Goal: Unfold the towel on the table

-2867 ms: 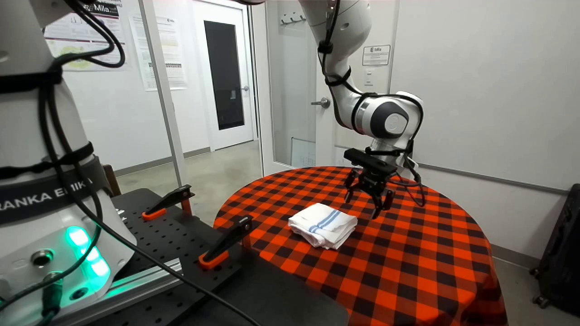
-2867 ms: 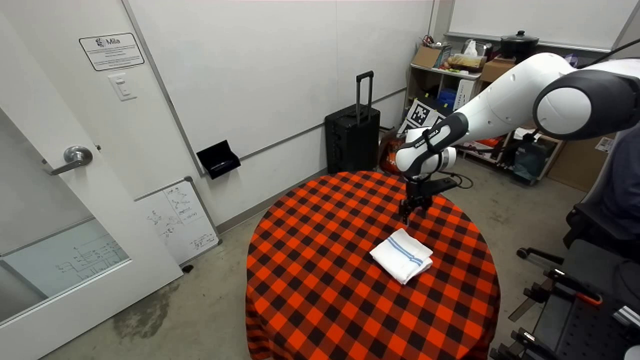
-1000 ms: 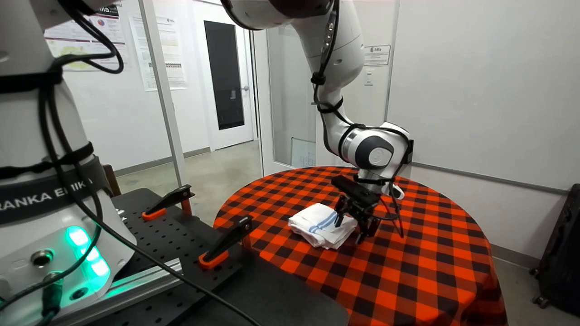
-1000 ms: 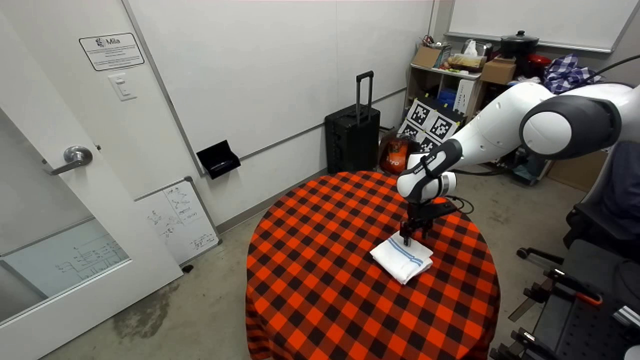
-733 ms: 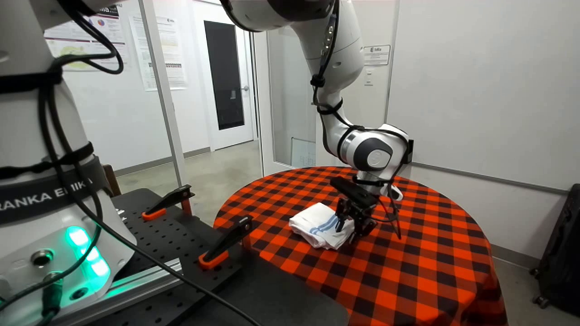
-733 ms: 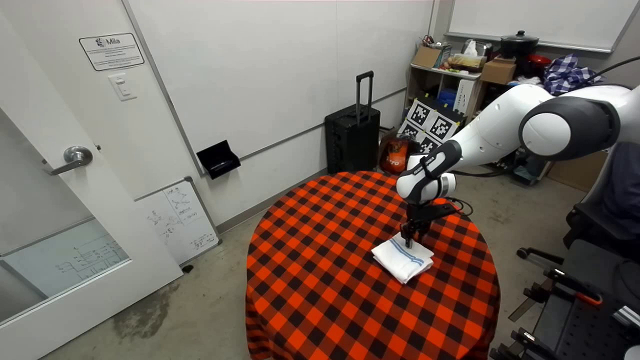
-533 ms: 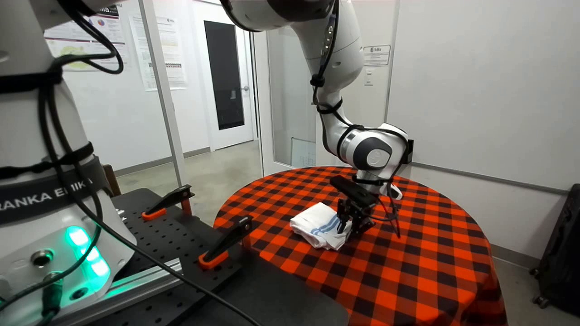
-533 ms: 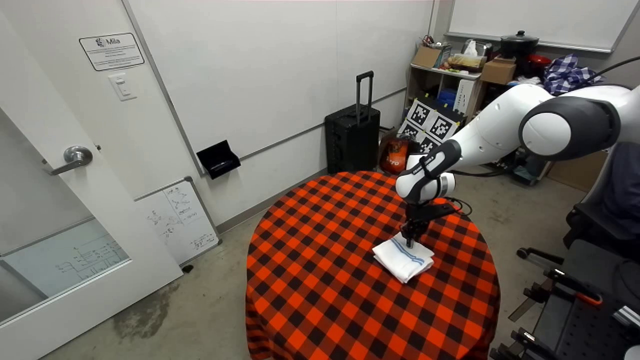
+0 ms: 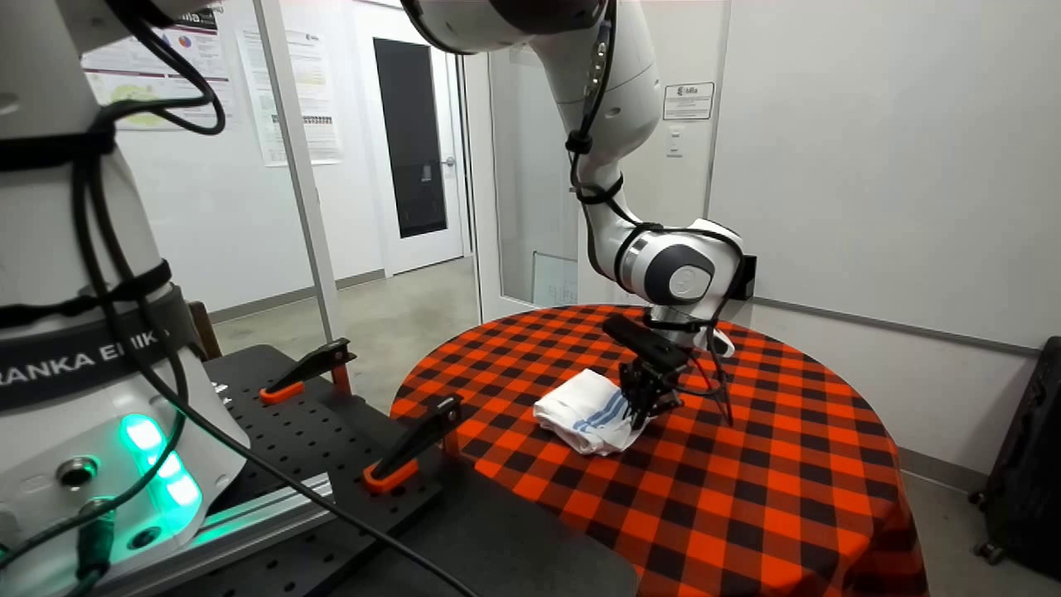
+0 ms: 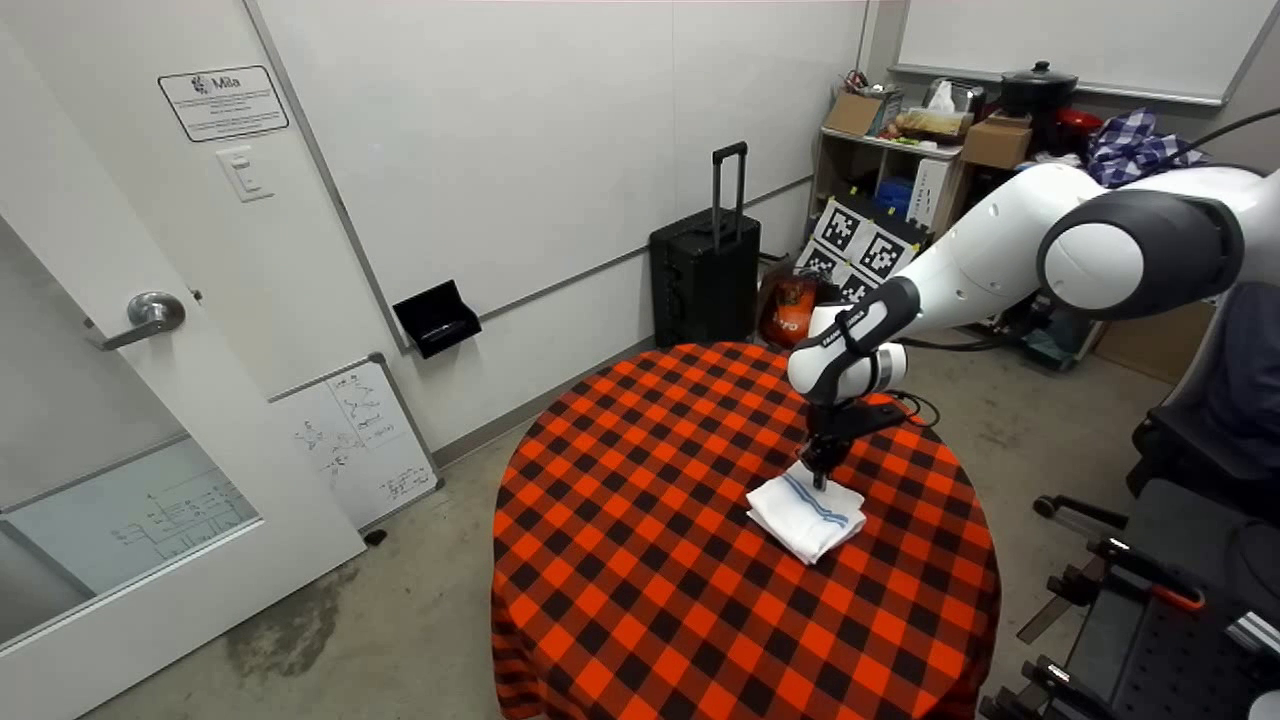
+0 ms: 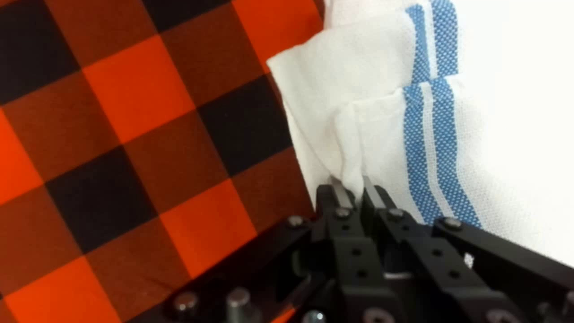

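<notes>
The white towel (image 9: 572, 404) lies folded in a stack on the round table (image 9: 746, 489) with its red-and-black checked cloth; two blue stripes run across its top. In an exterior view the towel (image 10: 800, 522) has its far corner under my gripper (image 10: 820, 480). Seen from the wrist, the gripper (image 11: 353, 190) has its fingers drawn close together around a pinched fold near one edge of the towel (image 11: 376, 58). That fold rises between the pads; how many layers are caught is hidden. Towel and fingertips are still down at table height.
Black clamps (image 9: 414, 444) with orange pads sit on the dark base plate (image 9: 497, 531) beside the table. A black suitcase (image 10: 705, 275) stands behind the table near the wall. A white door (image 10: 130, 400) is at the side.
My gripper came down onto the towel's edge, and its fingers have closed from wide apart, pinching up a fold. The towel's edge has bunched and been drawn slightly; the arm has risen a touch.
</notes>
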